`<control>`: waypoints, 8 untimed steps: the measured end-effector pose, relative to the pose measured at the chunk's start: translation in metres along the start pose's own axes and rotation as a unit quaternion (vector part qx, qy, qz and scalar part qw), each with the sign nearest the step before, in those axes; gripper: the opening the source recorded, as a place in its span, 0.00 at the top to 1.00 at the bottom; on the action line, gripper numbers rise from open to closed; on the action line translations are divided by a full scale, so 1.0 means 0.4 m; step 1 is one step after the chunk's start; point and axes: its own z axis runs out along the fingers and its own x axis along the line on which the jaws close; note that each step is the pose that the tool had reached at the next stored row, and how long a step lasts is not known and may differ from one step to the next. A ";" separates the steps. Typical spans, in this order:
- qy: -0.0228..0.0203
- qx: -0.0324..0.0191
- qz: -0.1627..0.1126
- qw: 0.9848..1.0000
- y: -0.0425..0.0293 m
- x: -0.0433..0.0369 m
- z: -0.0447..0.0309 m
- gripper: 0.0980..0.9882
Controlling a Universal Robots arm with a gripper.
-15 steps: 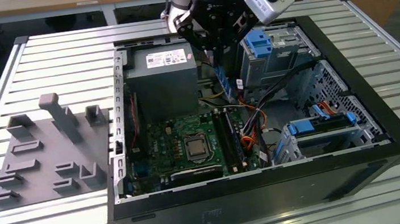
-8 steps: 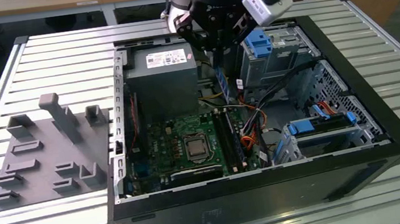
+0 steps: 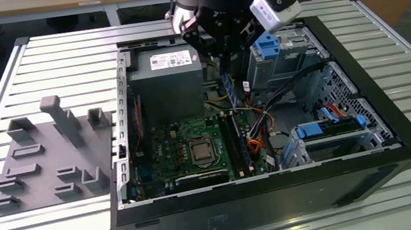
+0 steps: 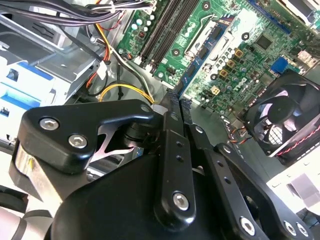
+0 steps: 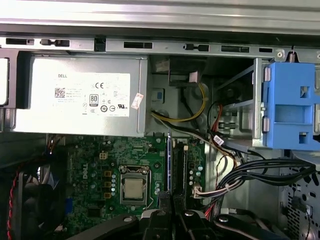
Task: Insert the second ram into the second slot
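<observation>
1. Second ram [image 3: 227,89]: you see it hanging upright above the motherboard's black slots [image 3: 234,141], inside the open computer case [image 3: 279,200].
2. Your gripper [image 3: 224,62] has its fingers closed tight on the stick's top edge.
3. The stick is not seated in any slot.

The arm is running off the exterior view's top edge, and the end effector [image 3: 224,58] is covering the upper part of the second ram [image 3: 227,86] it's gripping; the ram's label is coming through too small to make out.
</observation>
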 end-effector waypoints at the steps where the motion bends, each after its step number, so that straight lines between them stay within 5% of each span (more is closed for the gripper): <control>1: 0.000 0.000 0.004 1.000 0.000 0.000 0.001 0.96; 8: 0.000 0.001 0.011 1.000 -0.002 0.000 0.011 0.96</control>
